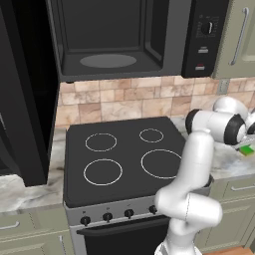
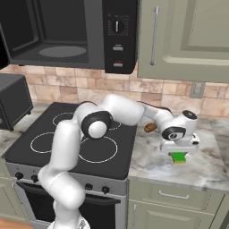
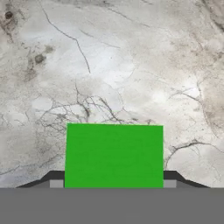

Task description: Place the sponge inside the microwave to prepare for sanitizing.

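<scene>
The end effector (image 2: 180,152) is down over the sponge (image 2: 179,157) on the counter (image 2: 197,172) right of the stove, fingers either side of it. Can't tell if they've actually closed. If the grip's shallow, that sponge could slip out on the long lift to the open microwave (image 2: 67,33).

The stove (image 1: 124,159) is serving as the landmark. The microwave (image 1: 134,37) is hanging directly above it, door open. The sponge (image 2: 179,157) is lying on the counter (image 2: 201,165) to the stove's right, under the gripper (image 2: 179,151). A small roundish object (image 2: 150,127) is sitting between stove and sponge, nearer the wall.
</scene>
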You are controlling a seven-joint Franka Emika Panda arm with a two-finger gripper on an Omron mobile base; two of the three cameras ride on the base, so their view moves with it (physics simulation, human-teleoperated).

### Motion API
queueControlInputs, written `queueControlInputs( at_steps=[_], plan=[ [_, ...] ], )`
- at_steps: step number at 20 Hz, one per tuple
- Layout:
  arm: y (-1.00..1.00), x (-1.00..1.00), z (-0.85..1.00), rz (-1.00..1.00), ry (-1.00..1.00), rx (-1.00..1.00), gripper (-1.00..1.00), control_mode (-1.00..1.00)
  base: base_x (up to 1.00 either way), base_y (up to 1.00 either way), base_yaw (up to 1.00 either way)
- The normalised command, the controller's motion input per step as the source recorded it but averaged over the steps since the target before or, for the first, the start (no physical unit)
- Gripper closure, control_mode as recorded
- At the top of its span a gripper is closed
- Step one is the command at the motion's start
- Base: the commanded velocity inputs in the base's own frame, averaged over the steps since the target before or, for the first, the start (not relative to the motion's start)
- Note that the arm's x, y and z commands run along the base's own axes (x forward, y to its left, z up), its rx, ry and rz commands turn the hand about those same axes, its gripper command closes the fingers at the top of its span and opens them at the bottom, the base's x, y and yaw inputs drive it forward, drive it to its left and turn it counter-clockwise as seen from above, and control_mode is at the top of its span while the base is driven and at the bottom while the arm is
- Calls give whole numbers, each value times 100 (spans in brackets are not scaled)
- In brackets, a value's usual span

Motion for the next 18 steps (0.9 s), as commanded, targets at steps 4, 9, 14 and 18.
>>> queueControlInputs(
  at_steps=[4,9,14,18],
  plan=[
    [62,-57,45,0,-8,-17,100,-100,0,0,0],
    [83,-73,35,0,-3,-16,100,-100,0,0,0],
    [96,-60,58,0,-7,-11,100,-100,0,0,0],
    [96,-22,81,0,-5,-8,100,-100,0,0,0]
  ],
)
